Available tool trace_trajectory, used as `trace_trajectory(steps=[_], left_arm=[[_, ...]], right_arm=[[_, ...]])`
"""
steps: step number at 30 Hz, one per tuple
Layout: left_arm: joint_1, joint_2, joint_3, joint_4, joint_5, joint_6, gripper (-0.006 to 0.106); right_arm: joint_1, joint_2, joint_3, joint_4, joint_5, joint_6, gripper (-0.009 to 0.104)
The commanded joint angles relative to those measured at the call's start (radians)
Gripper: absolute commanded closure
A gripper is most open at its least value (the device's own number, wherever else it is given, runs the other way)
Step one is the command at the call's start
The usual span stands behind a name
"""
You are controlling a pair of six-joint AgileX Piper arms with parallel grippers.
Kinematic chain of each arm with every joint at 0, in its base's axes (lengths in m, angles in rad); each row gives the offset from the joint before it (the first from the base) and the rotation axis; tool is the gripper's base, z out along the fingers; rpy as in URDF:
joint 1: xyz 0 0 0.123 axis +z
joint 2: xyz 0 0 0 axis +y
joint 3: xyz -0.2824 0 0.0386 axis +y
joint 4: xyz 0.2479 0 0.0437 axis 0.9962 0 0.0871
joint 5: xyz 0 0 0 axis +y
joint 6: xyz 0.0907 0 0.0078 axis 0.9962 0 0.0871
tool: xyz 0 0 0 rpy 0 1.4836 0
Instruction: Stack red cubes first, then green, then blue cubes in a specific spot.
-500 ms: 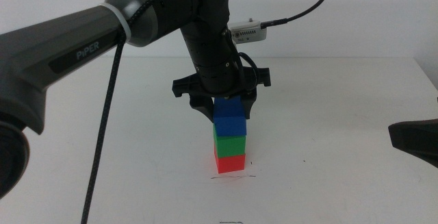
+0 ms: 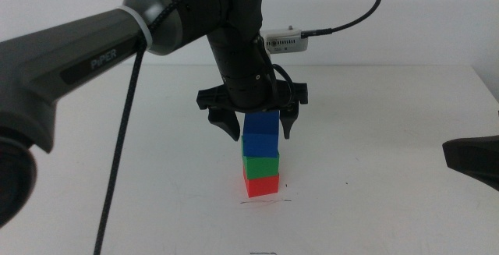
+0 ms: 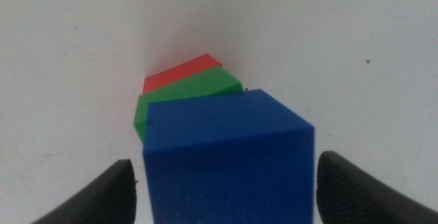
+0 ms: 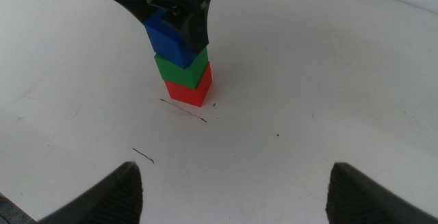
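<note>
A red cube (image 2: 261, 185) stands on the white table by a thin dark wavy line (image 2: 265, 201). A green cube (image 2: 261, 165) sits on it and a blue cube (image 2: 261, 136) on top. My left gripper (image 2: 260, 134) is open, one jaw on each side of the blue cube with a gap on both sides. The left wrist view shows the blue cube (image 3: 226, 155), green cube (image 3: 178, 101) and red cube (image 3: 181, 77) between my fingers (image 3: 96, 196). My right gripper (image 4: 233, 190) is open and empty and waits at the right edge (image 2: 475, 161). Its view shows the stack (image 4: 179, 68).
A white box with a cable (image 2: 284, 40) sits on the left arm's wrist. The table's far edge (image 2: 390, 66) runs behind the stack. A second short dark mark (image 4: 142, 155) lies on the table nearer my right gripper.
My left gripper's jaws have spread apart and let go of the blue cube, which stays on the green cube. The right arm has not moved.
</note>
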Motion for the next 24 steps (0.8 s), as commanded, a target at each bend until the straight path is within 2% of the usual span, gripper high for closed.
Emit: trace_trajectory(steps=[1,6,14,24], left_arm=[[-0.003,-0.095,-0.028,-0.012,0.077,0.003,0.012],[0.000,-0.167,-0.031,0.017,0.077,0.021,0.012],[0.060,-0.375,-0.031,0.038,0.077,0.179,0.012],[0.076,-0.585,0.040,0.308,0.077,0.192,0.012]], right_arm=[[-0.009,-0.005,-0.021,-0.012,-0.057,-0.012,0.012],[-0.009,-0.005,-0.021,-0.012,-0.057,-0.012,0.012],[-0.009,-0.005,-0.021,-0.012,-0.057,-0.012,0.012],[-0.009,-0.005,-0.021,-0.012,-0.057,-0.012,0.012]])
